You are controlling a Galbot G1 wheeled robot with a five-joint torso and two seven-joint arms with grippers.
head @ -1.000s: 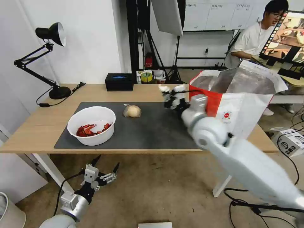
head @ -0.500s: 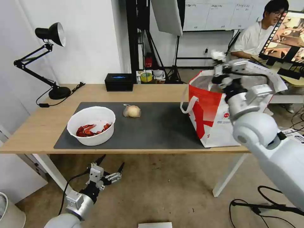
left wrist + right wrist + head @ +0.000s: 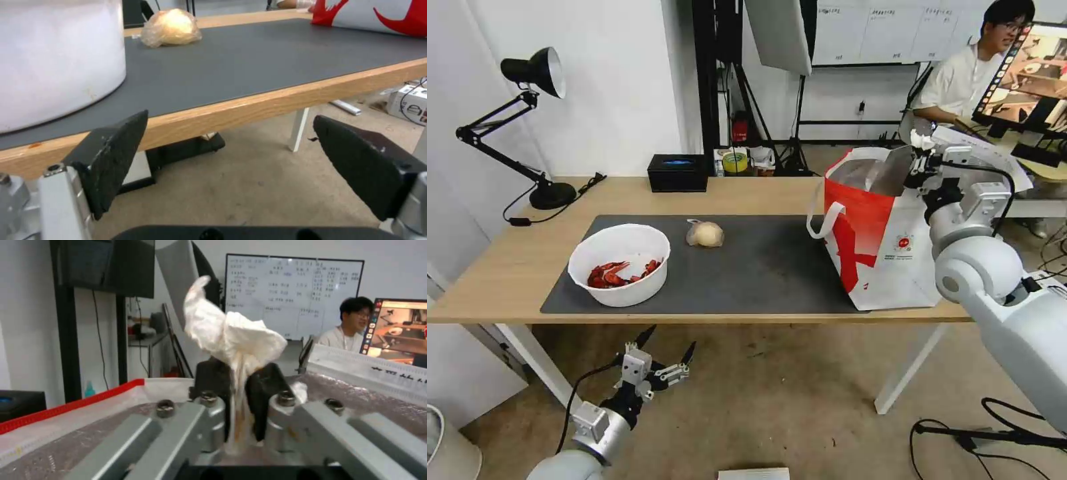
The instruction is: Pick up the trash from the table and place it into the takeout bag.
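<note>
- Head view: the right tool (image 3: 922, 148) hangs over the takeout bag's (image 3: 887, 247) open mouth, gripping a crumpled tissue (image 3: 921, 139). The crayfish-shell bowl (image 3: 620, 264) and wrapped bun (image 3: 705, 234) sit on the desk (image 3: 507, 267).
- Left wrist view: the left tool (image 3: 231, 163), below the desk edge, gapes wide, holding nothing.
- Right wrist view: the tissue (image 3: 231, 336) looks light and limp; the tool pinches its lower fold.

Head high — wrists close, table (image 3: 520, 267) shared
</note>
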